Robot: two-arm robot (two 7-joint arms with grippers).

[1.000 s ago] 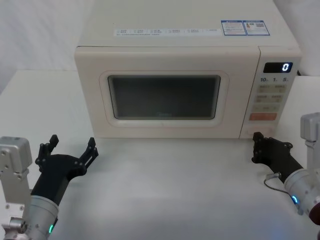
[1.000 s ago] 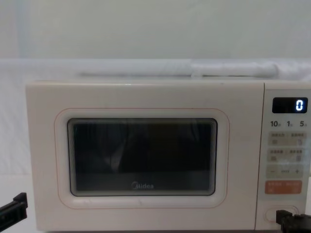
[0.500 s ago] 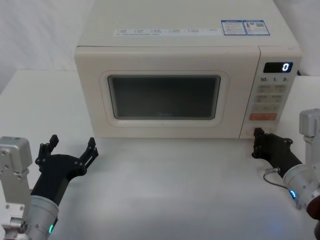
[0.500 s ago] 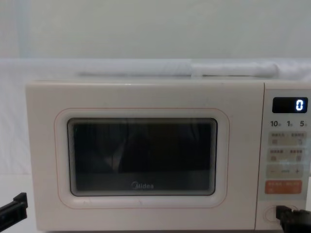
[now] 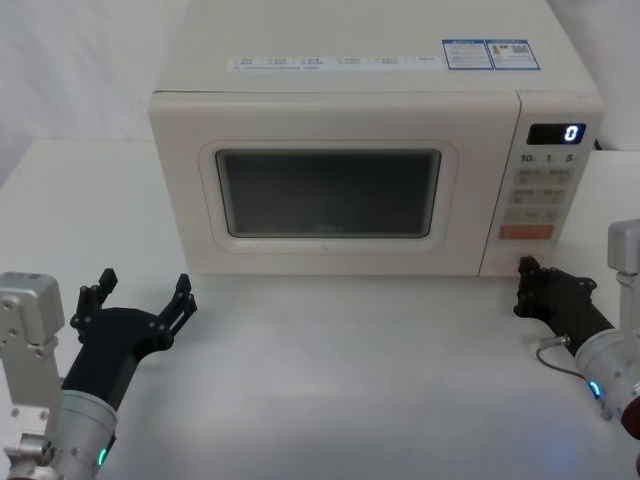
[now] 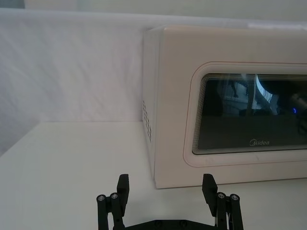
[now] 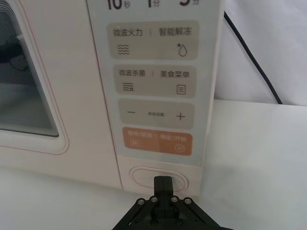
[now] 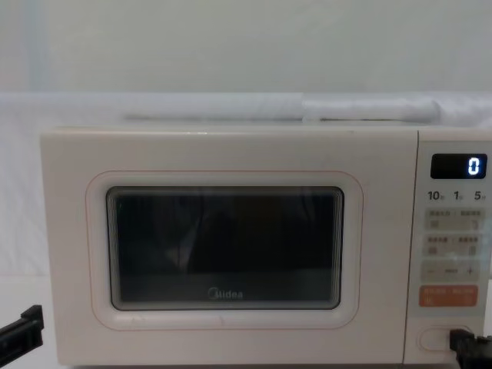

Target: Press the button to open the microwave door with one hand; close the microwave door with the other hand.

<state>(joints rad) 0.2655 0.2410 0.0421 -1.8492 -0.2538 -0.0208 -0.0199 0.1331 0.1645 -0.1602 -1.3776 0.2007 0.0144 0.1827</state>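
Microwave door (image 5: 328,185) shut, white table (image 5: 340,370), right end effector (image 7: 163,182) together at button (image 7: 144,175), left end effector (image 5: 142,297) apart.

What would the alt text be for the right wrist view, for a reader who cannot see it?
The right hand, fingers shut together, points at the wide cream oval button at the bottom of the microwave's control panel, right in front of it. Above the button sit an orange-red key and pale printed keys; the microwave door, shut, shows beside the panel.

Head view looks down on microwave door (image 5: 328,195); chest view faces it level, nearer. Left wrist view set low at its corner; right wrist view close on button (image 7: 160,177).
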